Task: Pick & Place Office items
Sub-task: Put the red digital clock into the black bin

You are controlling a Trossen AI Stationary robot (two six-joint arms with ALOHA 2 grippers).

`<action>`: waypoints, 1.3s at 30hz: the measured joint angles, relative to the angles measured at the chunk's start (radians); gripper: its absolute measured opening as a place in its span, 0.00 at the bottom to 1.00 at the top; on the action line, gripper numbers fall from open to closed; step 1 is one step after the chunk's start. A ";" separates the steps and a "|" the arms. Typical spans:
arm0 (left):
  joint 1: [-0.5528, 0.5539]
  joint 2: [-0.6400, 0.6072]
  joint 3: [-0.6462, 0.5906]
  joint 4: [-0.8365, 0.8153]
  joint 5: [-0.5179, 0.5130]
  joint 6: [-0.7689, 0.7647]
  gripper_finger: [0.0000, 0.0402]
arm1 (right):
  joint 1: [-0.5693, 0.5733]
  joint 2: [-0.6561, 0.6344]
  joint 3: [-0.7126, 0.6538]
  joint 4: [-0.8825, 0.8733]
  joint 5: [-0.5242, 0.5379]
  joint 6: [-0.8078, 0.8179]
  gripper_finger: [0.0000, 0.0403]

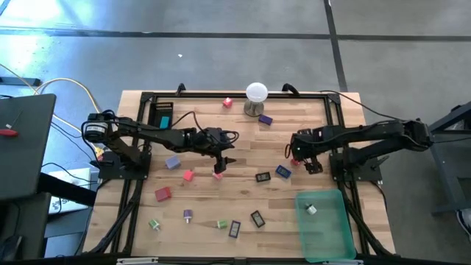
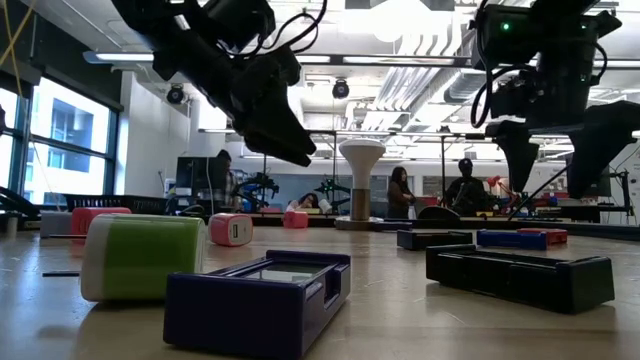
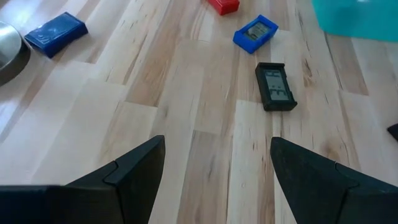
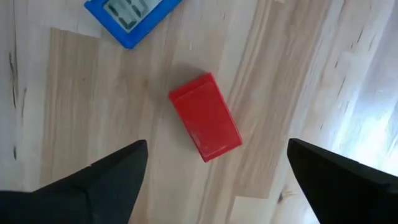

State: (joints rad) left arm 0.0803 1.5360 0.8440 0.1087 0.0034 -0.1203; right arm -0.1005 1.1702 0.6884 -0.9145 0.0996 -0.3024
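Observation:
Small office items lie scattered flat on the wooden table (image 1: 243,140). My right gripper (image 4: 216,149) hangs open, pointing down over a red block (image 4: 205,117) that lies on the wood between the lines of its fingers, untouched; a blue item (image 4: 130,15) lies beside it. In the high view this gripper (image 1: 303,160) is right of centre. My left gripper (image 1: 224,158) is open above mid-table and holds nothing. Ahead of it lie a black item (image 3: 275,87) and the blue item (image 3: 255,32).
A teal tray (image 1: 324,224) at the near right holds one small piece (image 1: 311,209). A white ball on a metal stand (image 1: 256,97) stands at the far middle. More items lie near the front edge, among them a black one (image 1: 235,229) and a green one (image 1: 154,224).

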 joint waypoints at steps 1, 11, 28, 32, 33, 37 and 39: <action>0.000 0.000 0.000 0.001 0.000 0.008 0.71 | 0.000 0.000 0.000 0.001 -0.001 0.011 0.92; 0.003 0.000 0.000 0.035 -0.001 0.018 0.71 | 0.000 0.000 -0.093 0.132 -0.048 0.042 0.92; -0.006 0.000 0.000 0.082 -0.001 -0.017 0.71 | -0.060 0.157 -0.102 0.212 -0.001 -0.065 0.89; -0.014 0.000 0.000 0.081 0.000 -0.034 0.71 | -0.072 0.217 -0.096 0.226 -0.030 -0.063 0.89; -0.014 0.000 0.000 0.081 0.001 -0.035 0.71 | -0.074 0.228 -0.096 0.228 -0.036 -0.063 0.89; -0.013 0.000 0.000 0.081 -0.001 -0.038 0.71 | -0.074 0.243 -0.097 0.246 -0.076 -0.066 0.89; -0.013 0.000 0.000 0.081 0.000 -0.038 0.71 | -0.074 0.243 -0.097 0.261 -0.111 -0.057 0.89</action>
State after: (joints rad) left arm 0.0673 1.5360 0.8440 0.1894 0.0032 -0.1581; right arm -0.1749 1.4128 0.5916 -0.6533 -0.0113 -0.3591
